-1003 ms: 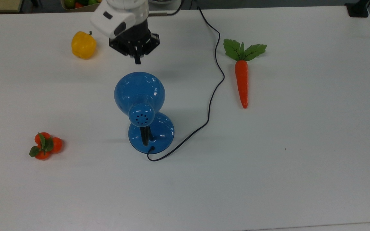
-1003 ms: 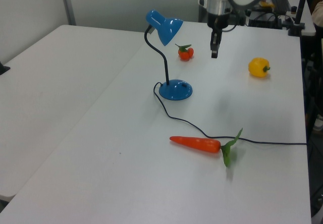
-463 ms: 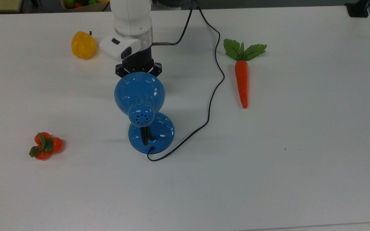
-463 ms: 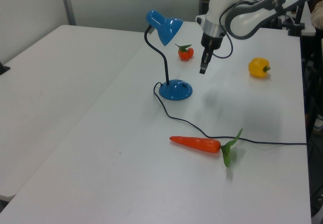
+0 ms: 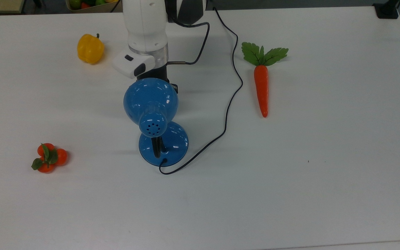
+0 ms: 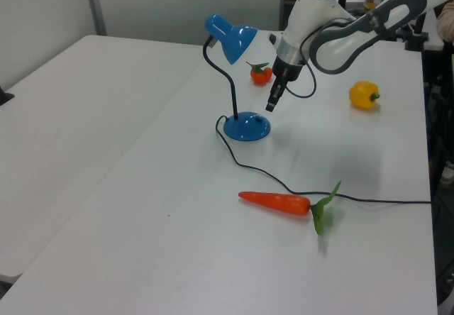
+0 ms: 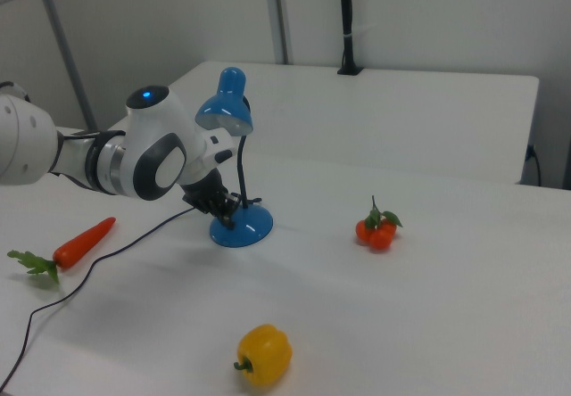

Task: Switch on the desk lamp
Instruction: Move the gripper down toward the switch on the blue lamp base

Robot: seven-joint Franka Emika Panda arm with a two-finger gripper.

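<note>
The pincer (image 6: 270,105) hangs just above the near edge of the lamp's round base (image 6: 247,127), tilted in toward it; its fingers look pressed together into one narrow tip, holding nothing. The desk lamp (image 5: 150,101) stands upright near the middle of the white desk (image 5: 325,173), its dome shade (image 7: 225,111) unlit above the arm's wrist, its thin black cord (image 5: 233,73) running off past the carrot (image 5: 261,86). A small dark spot on the base in the left view may be the switch, though I cannot be sure. To do this step well, the tip should probably come down slowly and squarely onto that spot, pressing straight down so the light base does not slide or tip, and keeping clear of the gooseneck (image 6: 228,91).
</note>
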